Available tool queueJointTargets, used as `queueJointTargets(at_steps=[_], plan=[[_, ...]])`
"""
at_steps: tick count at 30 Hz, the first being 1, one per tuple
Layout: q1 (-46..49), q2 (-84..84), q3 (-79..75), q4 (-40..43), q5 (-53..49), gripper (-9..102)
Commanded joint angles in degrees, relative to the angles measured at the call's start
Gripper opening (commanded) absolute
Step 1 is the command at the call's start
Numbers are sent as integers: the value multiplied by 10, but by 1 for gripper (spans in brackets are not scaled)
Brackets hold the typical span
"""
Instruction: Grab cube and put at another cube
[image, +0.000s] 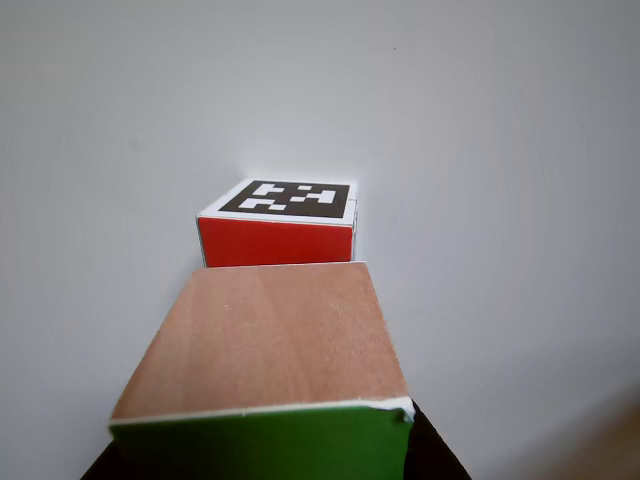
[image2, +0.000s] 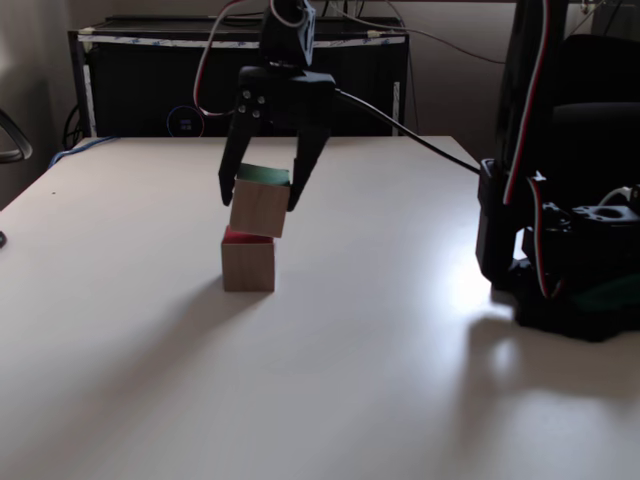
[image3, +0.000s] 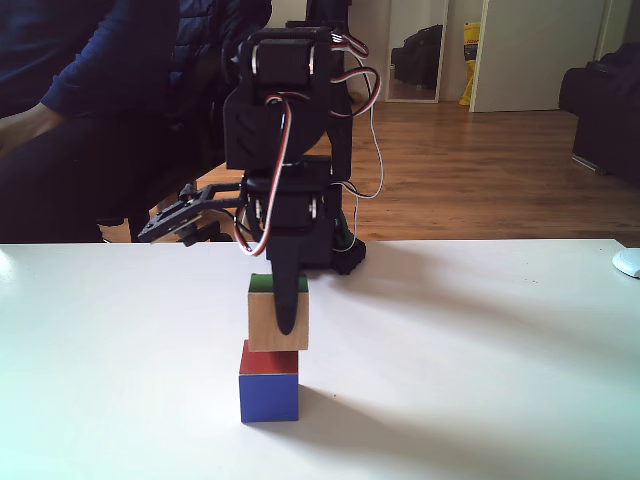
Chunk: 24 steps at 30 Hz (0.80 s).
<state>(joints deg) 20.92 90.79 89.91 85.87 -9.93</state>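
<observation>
White table (image3: 480, 380); wooden floor (image3: 470, 170), white door (image3: 535, 55) and dark sofa (image3: 605, 115) behind.

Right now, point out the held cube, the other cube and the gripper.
the cube (image2: 259, 206), a fixed view, on its wood face.
another cube (image: 276, 243), other view, on its red side.
gripper (image2: 258, 200), a fixed view, midway between the fingertips clamping the cube.

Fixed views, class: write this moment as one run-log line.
phase: placing | gripper: shut on wood-and-green cube | cube: tilted, just above red-sided marker cube | release: not yet
</observation>
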Motion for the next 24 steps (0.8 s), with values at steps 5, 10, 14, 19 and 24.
queueJointTargets(at_steps=[5, 10, 14, 19, 24], plan=[[-5, -15, -46, -4, 11, 4], [-1, -40, -65, -4, 11, 4], [4, -57, -77, -4, 11, 4], [10, -68, -88, -4, 10, 5], [11, -71, -90, 0, 6, 15]])
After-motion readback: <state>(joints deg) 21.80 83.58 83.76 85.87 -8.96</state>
